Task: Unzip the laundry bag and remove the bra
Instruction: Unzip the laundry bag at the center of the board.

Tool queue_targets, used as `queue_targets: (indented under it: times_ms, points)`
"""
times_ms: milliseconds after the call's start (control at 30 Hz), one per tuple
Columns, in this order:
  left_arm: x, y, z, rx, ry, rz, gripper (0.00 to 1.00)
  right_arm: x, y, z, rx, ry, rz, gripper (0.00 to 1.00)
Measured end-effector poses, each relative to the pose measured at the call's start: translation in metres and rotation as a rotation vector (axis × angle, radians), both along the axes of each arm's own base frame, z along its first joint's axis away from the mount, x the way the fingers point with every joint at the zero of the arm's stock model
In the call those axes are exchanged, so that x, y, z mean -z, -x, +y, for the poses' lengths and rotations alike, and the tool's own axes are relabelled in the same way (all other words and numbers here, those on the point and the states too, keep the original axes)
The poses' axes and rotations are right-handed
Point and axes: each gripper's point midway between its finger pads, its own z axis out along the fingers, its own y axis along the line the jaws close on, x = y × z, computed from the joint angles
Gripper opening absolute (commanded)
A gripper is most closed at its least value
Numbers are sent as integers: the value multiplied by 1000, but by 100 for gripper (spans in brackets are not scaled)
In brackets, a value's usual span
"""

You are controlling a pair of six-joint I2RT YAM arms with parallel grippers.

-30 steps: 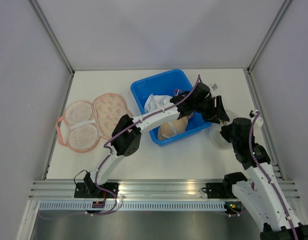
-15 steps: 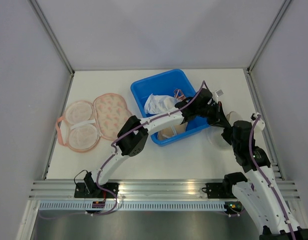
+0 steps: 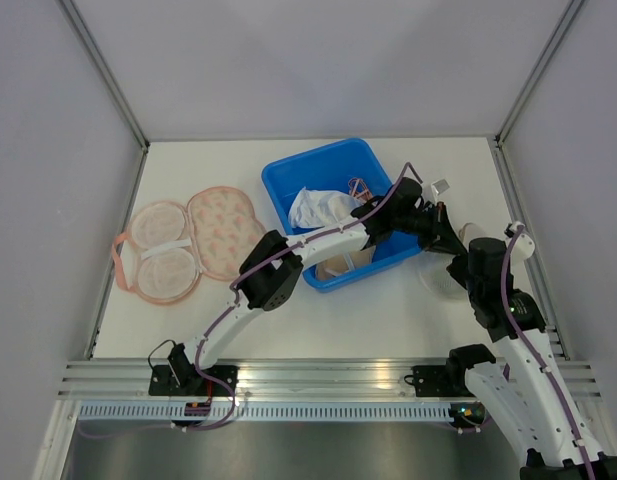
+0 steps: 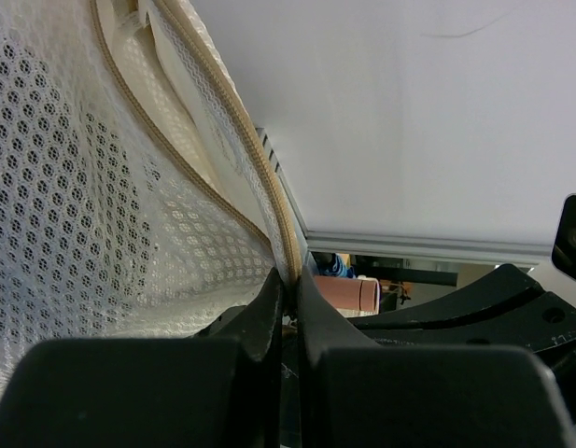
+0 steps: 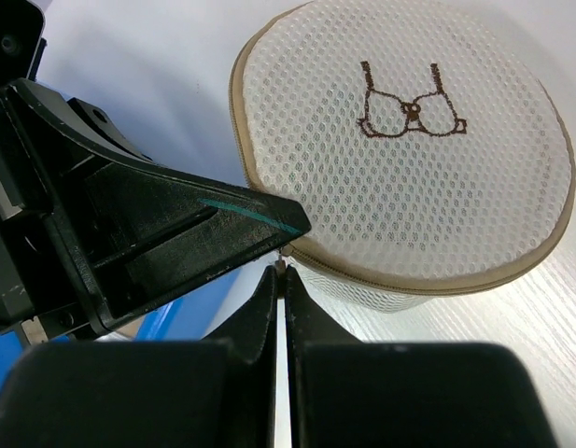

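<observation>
The laundry bag [image 5: 400,140] is a round white mesh pouch with a brown bra drawing on top and a tan zipper band round its rim. It lies on the table at the right and is mostly covered by both arms in the top view [image 3: 440,280]. My right gripper [image 5: 284,273] is shut on the small metal zipper pull [image 5: 284,263] at the bag's near-left edge. My left gripper [image 4: 291,280] is shut on the tan zipper band [image 4: 255,149] and mesh right beside it, and its black finger [image 5: 175,233] lies just above my right fingertips. The bra is hidden.
A blue bin [image 3: 288,180] holding white cloth [image 3: 318,208] and other garments stands mid-table, under the left arm's forearm. A pink floral piece of two round halves [image 3: 183,245] lies flat at the left. The enclosure's wall rail runs close to the bag's right.
My left gripper has swung right and down from over the bin's corner to the bag and has shut on its zipper edge. My right gripper has stayed shut at the pull.
</observation>
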Motion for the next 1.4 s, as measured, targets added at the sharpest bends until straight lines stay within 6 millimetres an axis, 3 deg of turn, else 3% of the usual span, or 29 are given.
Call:
queue_targets:
  times_ms: [167,200,333,433,633,800,1067,1400]
  points:
    - [0,0,2,20,12,8,6,0,-1,3,-40,10,5,0]
    - [0,0,3,25,12,11,18,0,-1,5,-58,15,8,0]
    - [0,-12,6,-5,12,2,48,6,2,19,-161,11,47,0]
    - [1,-27,11,-51,2,-7,57,12,8,27,-218,2,81,1]
    - [5,-36,23,-86,-37,-3,59,15,12,36,-276,-14,101,0]
    - [0,-27,23,-65,-39,-20,60,16,12,37,-286,-16,109,0]
    - [-5,-4,18,-5,-35,-36,51,17,12,37,-283,-15,111,1]
    - [0,3,20,29,-48,-36,53,12,17,31,-261,3,108,0]
